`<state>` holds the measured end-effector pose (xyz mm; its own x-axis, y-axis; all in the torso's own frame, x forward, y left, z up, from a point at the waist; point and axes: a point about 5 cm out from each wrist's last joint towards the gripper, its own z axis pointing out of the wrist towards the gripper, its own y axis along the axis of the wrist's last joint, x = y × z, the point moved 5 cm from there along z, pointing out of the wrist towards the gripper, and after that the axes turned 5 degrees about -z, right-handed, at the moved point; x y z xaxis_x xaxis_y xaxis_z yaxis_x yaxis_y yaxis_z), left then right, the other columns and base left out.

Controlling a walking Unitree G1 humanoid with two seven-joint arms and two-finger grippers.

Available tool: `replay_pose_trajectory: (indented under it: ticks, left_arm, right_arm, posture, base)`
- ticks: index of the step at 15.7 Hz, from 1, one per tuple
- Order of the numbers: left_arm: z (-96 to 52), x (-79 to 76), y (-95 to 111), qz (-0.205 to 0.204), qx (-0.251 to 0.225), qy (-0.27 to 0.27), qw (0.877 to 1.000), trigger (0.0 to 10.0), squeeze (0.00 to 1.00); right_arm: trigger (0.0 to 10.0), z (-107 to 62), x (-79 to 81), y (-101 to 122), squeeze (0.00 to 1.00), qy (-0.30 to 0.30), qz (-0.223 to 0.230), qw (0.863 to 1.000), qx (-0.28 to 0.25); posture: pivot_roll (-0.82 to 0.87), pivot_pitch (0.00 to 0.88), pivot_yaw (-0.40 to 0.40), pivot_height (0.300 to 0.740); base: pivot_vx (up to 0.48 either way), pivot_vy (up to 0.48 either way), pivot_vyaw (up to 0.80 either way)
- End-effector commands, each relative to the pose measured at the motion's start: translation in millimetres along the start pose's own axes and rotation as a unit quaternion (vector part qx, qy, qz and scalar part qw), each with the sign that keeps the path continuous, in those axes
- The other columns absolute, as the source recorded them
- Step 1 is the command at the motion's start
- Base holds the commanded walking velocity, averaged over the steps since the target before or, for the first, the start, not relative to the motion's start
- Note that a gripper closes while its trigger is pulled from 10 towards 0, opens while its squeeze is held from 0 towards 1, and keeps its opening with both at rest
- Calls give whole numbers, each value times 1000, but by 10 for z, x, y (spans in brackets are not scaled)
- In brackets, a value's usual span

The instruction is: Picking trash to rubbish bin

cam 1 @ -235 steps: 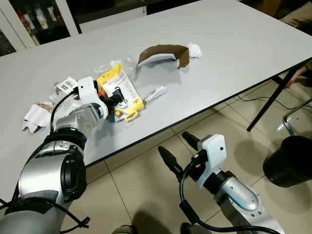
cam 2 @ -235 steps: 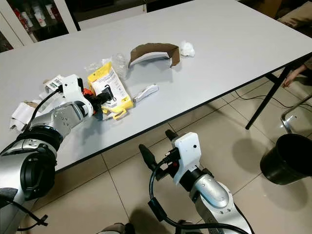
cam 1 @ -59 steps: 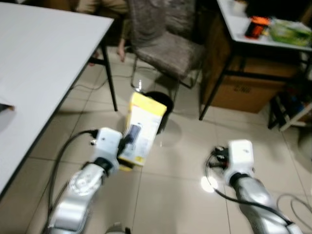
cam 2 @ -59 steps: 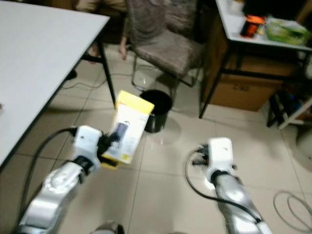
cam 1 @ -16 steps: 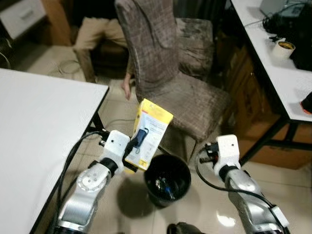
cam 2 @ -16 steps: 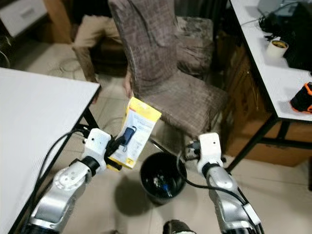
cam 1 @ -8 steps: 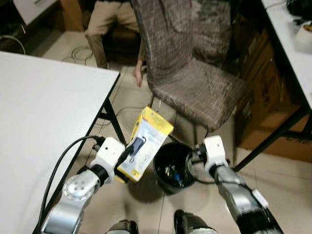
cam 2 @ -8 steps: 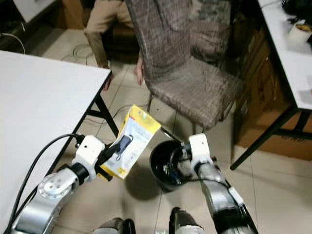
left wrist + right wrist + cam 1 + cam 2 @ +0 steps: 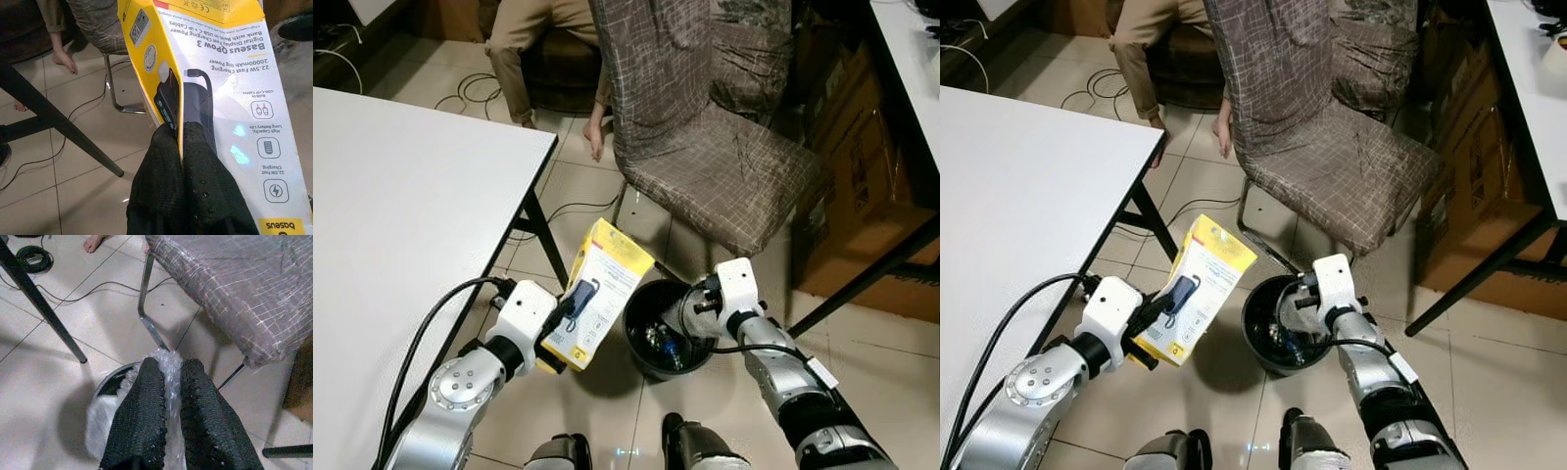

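Note:
My left gripper (image 9: 579, 302) is shut on a yellow power-bank box (image 9: 607, 289), holding it tilted just left of a black rubbish bin (image 9: 658, 370) on the floor. In the left wrist view both fingers (image 9: 161, 161) pinch the box (image 9: 230, 88) at its edge. My right gripper (image 9: 170, 363) hangs over the bin's right rim (image 9: 110, 382), shut on a crumpled piece of clear plastic wrap (image 9: 168, 382). Some trash lies inside the bin.
A chair with a brown checked cover (image 9: 705, 147) stands right behind the bin. The white table (image 9: 401, 215) and its black leg (image 9: 543, 245) are to the left. A seated person's legs (image 9: 524, 39) are beyond. A cardboard box (image 9: 862, 196) sits under another table at right.
The view has closed in on the bin and tilted down. My right gripper has dropped to the bin's rim, and the yellow box now sits closer beside the bin.

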<state>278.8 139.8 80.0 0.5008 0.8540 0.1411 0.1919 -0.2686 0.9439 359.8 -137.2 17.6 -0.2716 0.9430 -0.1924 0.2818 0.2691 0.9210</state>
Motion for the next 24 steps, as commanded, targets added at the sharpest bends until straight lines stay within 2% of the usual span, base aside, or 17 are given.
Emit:
replay_pose_trajectory:
  ticks: [1, 7, 8, 9, 10, 12, 15, 16, 17, 19, 21, 24]
  left_arm:
    - [-27, -19, 6, -4, 1, -4, 1000, 10000, 0]
    - [-14, 11, 28, -7, -3, 7, 1000, 10000, 0]
    - [-4, 19, 20, -15, -2, 13, 1000, 10000, 0]
    - [15, 10, 20, -22, -7, 15, 1000, 10000, 0]
    - [50, -30, 14, -32, -8, 11, 999, 10000, 0]
    - [195, -234, -131, -49, 11, -24, 998, 10000, 0]
    - [331, -383, -273, -29, 36, -52, 998, 10000, 0]
    - [422, -435, -277, -24, 31, -62, 997, 10000, 0]
    - [494, -445, -250, -31, 24, -61, 997, 10000, 0]
    - [568, -435, -248, -45, 24, -50, 997, 10000, 0]
    - [659, -439, -339, -20, 47, -42, 998, 10000, 0]
    - [826, -230, -416, -5, 73, 1, 997, 10000, 0]
  right_arm:
    - [10000, -8, 17, -48, 1000, 4, -4, 1000, 3]
    - [10000, 9, -31, -39, 1000, -1, -25, 1000, -3]
    - [10000, 4, -29, -20, 431, -4, -29, 1000, -6]
    - [10000, -24, -39, -30, 0, -8, -14, 1000, -7]
    - [10000, -99, -56, -38, 0, -16, 12, 1000, -16]
    - [10000, -414, -66, -188, 0, -32, 41, 999, -16]
    - [10000, -673, -90, -281, 0, -44, 53, 998, -4]
    - [10000, -820, -114, -287, 0, -52, 56, 997, 5]
    - [10000, -900, -139, -265, 0, -57, 57, 997, 7]
    - [10000, -942, -156, -246, 0, -58, 56, 997, 9]
    - [10000, -946, -170, -223, 0, -60, 56, 997, 13]
    - [10000, -958, -136, -174, 0, -43, 38, 998, 22]
  posture:
    - [-7, 251, 16, 740]
    - [-9, 248, 17, 740]
    - [-14, 242, 17, 740]
    - [-25, 235, 18, 740]
    - [-33, 231, 18, 740]
    - [-101, 210, 22, 740]
    - [-156, 195, 36, 740]
    - [-183, 189, 47, 740]
    - [-194, 187, 51, 740]
    - [-198, 184, 49, 740]
    - [-193, 191, 39, 740]
    - [-185, 202, 22, 740]
  base:
    - [0, 0, 0]
    - [0, 0, 0]
    - [0, 0, 0]
    - [0, 0, 0]
    - [0, 0, 0]
    - [0, 0, 0]
    - [0, 0, -348]
    - [0, 0, -800]
    - [0, 0, -800]
    - [0, 0, -800]
    - [0, 0, -800]
    - [0, 0, 0]
